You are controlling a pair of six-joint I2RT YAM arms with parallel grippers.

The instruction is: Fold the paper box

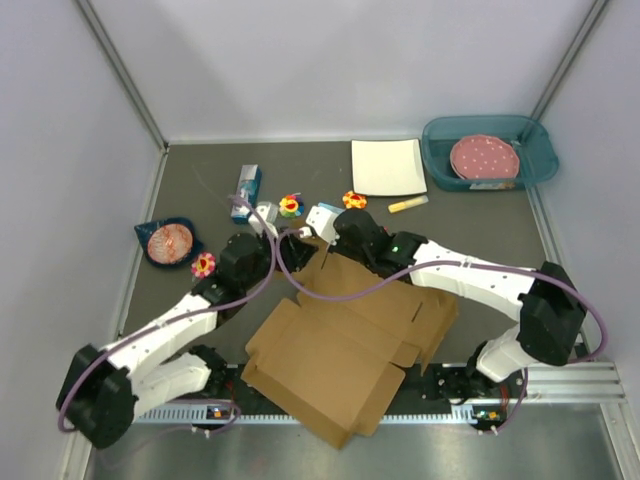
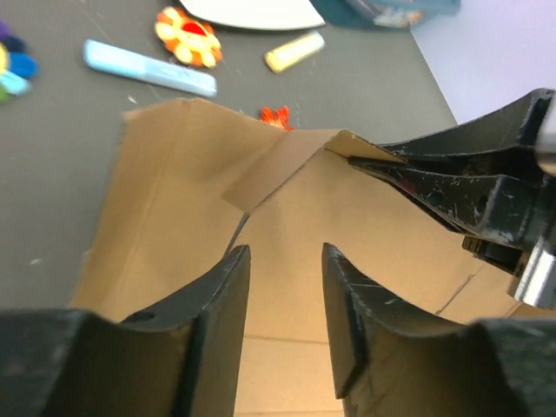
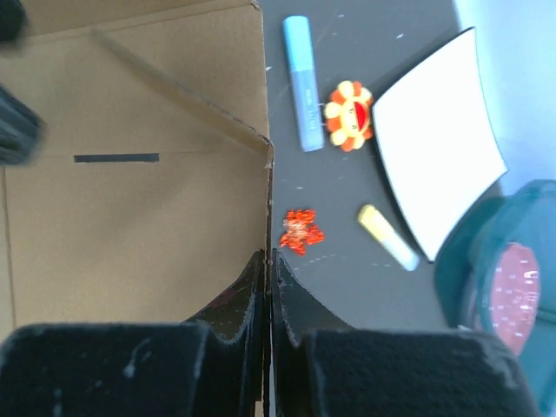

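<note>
Paper box (image 1: 330,350) part-folded on the near half of the surface (image 1: 480,235), right pincer (image 3: 268,261) pinching its raised edge, left pincer (image 2: 285,261) spread above it (gripping nothing), teal bin (image 1: 535,150) holding a pink dotted plate (image 1: 484,157), dark bowl (image 1: 145,238) holding an orange disc (image 1: 172,241)

a dark grey table (image 1: 200,180) sat between plain pale walls (image 1: 330,60), slim metal posts (image 1: 120,72) rising at the back corners, a ribbed aluminium rail (image 1: 585,382) along its near edge; the light was soft and even.

Brown paper box (image 1: 320,362), white plate (image 1: 387,167) (plain), teal bin (image 1: 480,121)
</note>
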